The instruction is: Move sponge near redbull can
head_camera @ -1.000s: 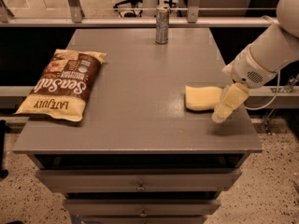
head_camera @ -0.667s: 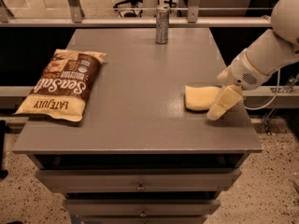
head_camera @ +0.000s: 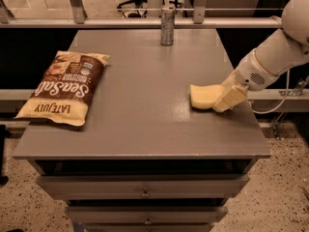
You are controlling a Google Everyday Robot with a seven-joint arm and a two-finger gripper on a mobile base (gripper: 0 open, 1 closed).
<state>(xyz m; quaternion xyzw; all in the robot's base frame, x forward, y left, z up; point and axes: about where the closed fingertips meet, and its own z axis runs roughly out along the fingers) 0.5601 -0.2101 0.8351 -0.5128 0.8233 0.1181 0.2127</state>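
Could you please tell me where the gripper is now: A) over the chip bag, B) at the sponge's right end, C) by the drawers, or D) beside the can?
B: the gripper sits at the right end of the sponge, well away from the can at the back.

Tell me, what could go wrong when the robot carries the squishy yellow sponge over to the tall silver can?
1. The gripper sits at just the right end of the flat pale yellow soft sponge, so the sponge might flop or slip loose when lifted.
2. The tall slim silvery metal can stands upright close to the far edge of the grey table; a bump on arrival could knock it over.
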